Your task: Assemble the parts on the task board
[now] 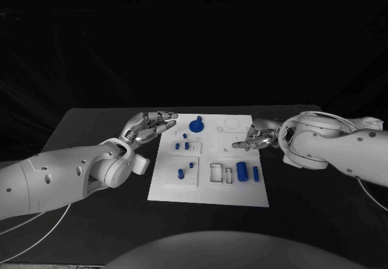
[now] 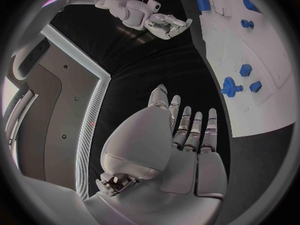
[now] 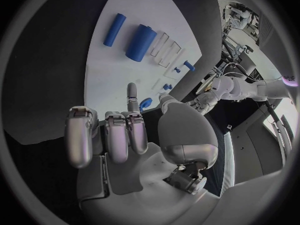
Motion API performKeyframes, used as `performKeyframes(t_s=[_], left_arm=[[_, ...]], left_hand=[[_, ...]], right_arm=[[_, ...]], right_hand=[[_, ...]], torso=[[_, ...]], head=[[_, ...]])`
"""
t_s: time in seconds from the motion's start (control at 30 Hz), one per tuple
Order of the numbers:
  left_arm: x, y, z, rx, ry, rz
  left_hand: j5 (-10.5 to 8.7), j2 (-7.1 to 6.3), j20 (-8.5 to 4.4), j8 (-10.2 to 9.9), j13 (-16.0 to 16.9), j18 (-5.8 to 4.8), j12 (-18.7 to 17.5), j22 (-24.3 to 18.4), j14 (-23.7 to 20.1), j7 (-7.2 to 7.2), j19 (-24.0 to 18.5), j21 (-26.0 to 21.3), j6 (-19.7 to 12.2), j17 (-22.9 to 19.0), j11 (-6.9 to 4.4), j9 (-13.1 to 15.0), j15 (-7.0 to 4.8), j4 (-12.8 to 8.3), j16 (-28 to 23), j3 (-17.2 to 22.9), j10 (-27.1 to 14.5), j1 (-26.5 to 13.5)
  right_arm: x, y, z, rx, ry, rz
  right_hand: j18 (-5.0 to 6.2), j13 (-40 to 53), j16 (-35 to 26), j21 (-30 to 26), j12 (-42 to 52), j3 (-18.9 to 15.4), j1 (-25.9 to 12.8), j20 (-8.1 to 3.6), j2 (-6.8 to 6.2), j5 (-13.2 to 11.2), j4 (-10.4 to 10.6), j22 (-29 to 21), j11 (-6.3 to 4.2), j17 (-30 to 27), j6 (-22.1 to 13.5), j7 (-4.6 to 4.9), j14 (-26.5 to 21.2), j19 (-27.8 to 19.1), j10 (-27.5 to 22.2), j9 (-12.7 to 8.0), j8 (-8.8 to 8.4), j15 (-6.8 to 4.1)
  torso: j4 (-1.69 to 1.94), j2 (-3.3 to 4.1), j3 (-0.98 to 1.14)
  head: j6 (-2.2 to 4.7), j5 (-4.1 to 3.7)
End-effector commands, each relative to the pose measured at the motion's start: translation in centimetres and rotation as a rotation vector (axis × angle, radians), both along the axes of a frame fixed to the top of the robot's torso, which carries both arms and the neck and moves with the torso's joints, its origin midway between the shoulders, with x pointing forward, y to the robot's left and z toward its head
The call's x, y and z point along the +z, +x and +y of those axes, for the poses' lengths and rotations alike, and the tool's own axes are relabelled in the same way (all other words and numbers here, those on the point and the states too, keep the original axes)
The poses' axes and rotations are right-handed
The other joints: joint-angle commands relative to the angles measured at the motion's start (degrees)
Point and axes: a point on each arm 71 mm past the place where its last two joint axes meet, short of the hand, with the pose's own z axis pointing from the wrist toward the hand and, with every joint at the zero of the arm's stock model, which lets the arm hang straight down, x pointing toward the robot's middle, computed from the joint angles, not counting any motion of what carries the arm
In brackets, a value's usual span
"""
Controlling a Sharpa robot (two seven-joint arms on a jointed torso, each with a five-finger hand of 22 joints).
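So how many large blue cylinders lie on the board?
2: a thick cylinder and a slim cylinder, side by side at the board's near right corner.

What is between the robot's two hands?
The far end of the white board, with a blue gear part standing on it, lies between the left hand and the right hand in the head view.

A black table (image 1: 89,224) stands before a black backdrop (image 1: 194,50) that hangs in soft folds behind it. The left wrist view shows a grey wall panel (image 2: 59,115) edged by a pale lit strip (image 2: 87,130).
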Motion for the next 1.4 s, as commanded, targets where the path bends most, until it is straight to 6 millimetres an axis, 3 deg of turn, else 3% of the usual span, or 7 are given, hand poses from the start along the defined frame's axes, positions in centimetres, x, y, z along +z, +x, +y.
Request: performKeyframes(t_s=[0.03,0.23,0.47,0.7,0.83,0.97,1.4], left_arm=[[0.4,-0.2,-0.5,-0.037,0.013,-0.059],[0.6,-0.4,-0.5,-0.042,0.018,-0.085],[0.6,-0.4,-0.3,-0.043,0.021,-0.084],[0.5,-0.3,-0.3,-0.049,0.023,-0.072],[0.5,-0.3,-0.4,-0.047,0.027,-0.077],[0.5,-0.3,-0.3,-0.046,0.028,-0.079],[0.4,-0.3,-0.4,-0.068,0.023,-0.060]], left_hand=[[-1.23,-0.54,-0.09,0.25,0.01,0.71,-0.04,-1.67,-1.04,-0.18,-1.42,-0.55,0.03,-0.24,-0.51,0.05,-0.51,-0.14,-1.66,-0.99,-0.26,-1.55],[-5.38,-1.15,-0.77,-0.60,-0.25,0.58,-3.13,-8.81,-4.53,-1.12,-6.76,-2.99,-1.33,-0.79,-1.78,-0.08,-1.80,-0.20,-7.85,-2.29,-2.51,-5.45],[-8.87,-3.86,-1.28,-2.00,-1.03,0.61,-13.86,-19.94,-8.22,-7.99,-12.75,-4.33,-18.98,-1.91,-3.23,-1.27,-4.39,-0.02,-19.40,0.13,-6.94,-9.42],[-19.89,-18.31,0.17,-2.56,-1.65,0.11,-21.10,-27.50,-9.10,-12.72,-14.91,-5.18,-27.51,-2.63,-3.87,-1.78,-4.17,0.34,-24.73,5.77,-10.27,-20.23],[-19.99,-22.97,-0.49,-2.79,-1.84,-0.07,-23.52,-29.96,-9.31,-14.48,-15.40,-5.49,-30.88,-3.06,-6.58,-2.01,-5.74,0.42,-27.04,2.83,-11.70,-24.40],[-20.00,-22.93,-2.05,-2.81,-1.89,0.13,-24.66,-30.91,-9.31,-13.14,-15.60,-5.57,-32.61,-3.06,-10.71,-2.05,-6.98,0.43,-27.04,3.00,-12.30,-24.32],[-18.99,-16.65,-2.41,-2.70,-1.81,0.73,-24.22,-31.01,-9.31,-12.32,-15.58,-5.53,-31.38,-3.06,-6.85,-1.95,-4.97,0.27,-27.04,7.97,-11.98,-20.45]], right_arm=[[-0.9,0.0,-0.2,-0.011,-0.111,0.121],[-1.0,0.6,0.5,-0.007,-0.124,0.145],[-1.1,0.8,0.9,-0.011,-0.123,0.154],[-1.3,0.8,1.3,-0.006,-0.122,0.186],[-1.4,0.8,1.5,0.004,-0.133,0.202],[-1.5,0.9,1.7,0.011,-0.144,0.210],[-1.6,1.3,1.7,0.026,-0.207,0.192]], right_hand=[[-0.79,15.04,0.19,0.22,0.21,0.28,-0.34,-0.38,-0.15,-0.54,0.00,12.12,-0.24,15.06,0.32,0.27,5.87,0.28,6.06,-0.17,-0.50,-0.37],[-0.71,15.04,0.19,-0.02,0.21,0.44,-0.56,-0.36,-0.11,-2.09,-0.01,12.01,-0.11,15.06,0.42,0.41,5.87,0.06,6.06,-0.64,-1.39,-0.35],[-0.69,15.04,0.19,-0.04,0.21,0.59,-0.59,-0.36,-0.09,-2.60,-0.03,11.99,0.20,15.06,-0.16,0.76,5.87,0.01,6.06,-1.19,-2.46,-0.34],[-0.68,15.04,0.19,-0.08,0.21,0.62,-0.66,-0.32,-0.04,-3.00,-0.03,11.97,0.27,15.06,-0.24,0.84,5.87,-0.03,6.06,-1.40,-2.83,-0.28],[-0.67,15.04,0.19,-0.10,0.21,0.62,-0.70,-0.29,0.02,-3.40,-0.06,11.96,0.29,15.06,-0.12,0.86,5.87,-0.05,6.06,-1.50,-3.00,-0.23],[-0.60,15.04,0.19,-0.35,0.21,0.62,-0.66,-0.23,0.08,-4.10,-0.15,11.86,0.36,15.06,-0.22,0.95,5.87,-0.24,6.06,-1.73,-3.43,-0.15],[-0.48,15.04,0.19,-0.76,0.21,0.64,0.03,0.03,0.10,-2.69,-0.60,11.70,0.57,15.06,0.10,1.10,5.87,-0.56,6.06,-1.75,-4.20,0.08]], torso=[[0.04,-0.01,-0.02],[0.00,-0.08,-0.02],[-0.10,-0.07,-0.03],[-0.10,-0.06,-0.03],[-0.08,-0.05,-0.03],[-0.07,-0.05,-0.03],[-0.06,-0.06,-0.03]], head=[[0.00,-0.08],[0.00,0.11],[0.00,0.15],[0.00,-0.10],[0.00,-0.18],[0.00,-0.27],[0.00,-0.10]])
